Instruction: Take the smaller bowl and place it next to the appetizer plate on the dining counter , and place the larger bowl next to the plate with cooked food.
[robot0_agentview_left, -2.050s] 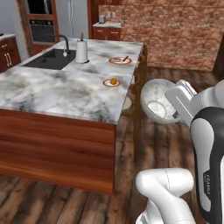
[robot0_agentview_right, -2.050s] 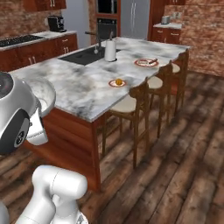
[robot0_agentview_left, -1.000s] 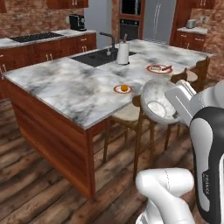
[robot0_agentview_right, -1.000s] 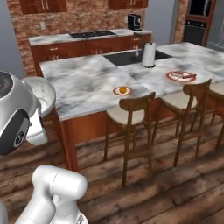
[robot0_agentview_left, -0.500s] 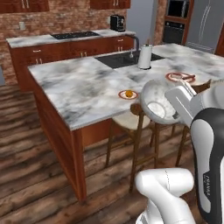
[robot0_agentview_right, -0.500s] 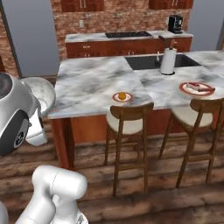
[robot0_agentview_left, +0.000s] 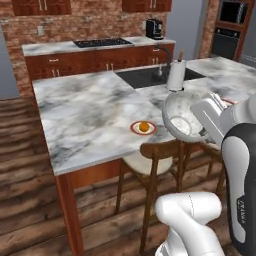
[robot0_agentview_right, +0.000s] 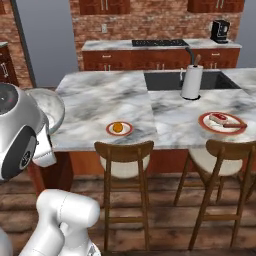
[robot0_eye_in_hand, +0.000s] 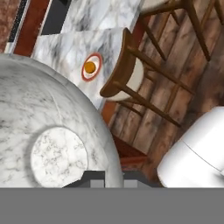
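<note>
**Smaller bowl in transit**

The smaller bowl is clamped in the end effector, raised off the counter, just right of the appetizer plate. Plate with cooked food lies farther right, beyond the stools.

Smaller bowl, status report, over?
Gripper shut on the smaller bowl, carried off the dining counter. Appetizer plate near the edge, above a stool. Nothing beside the plate.

Appetizer plate on dining counter, well left of plate with cooked food.
</note>
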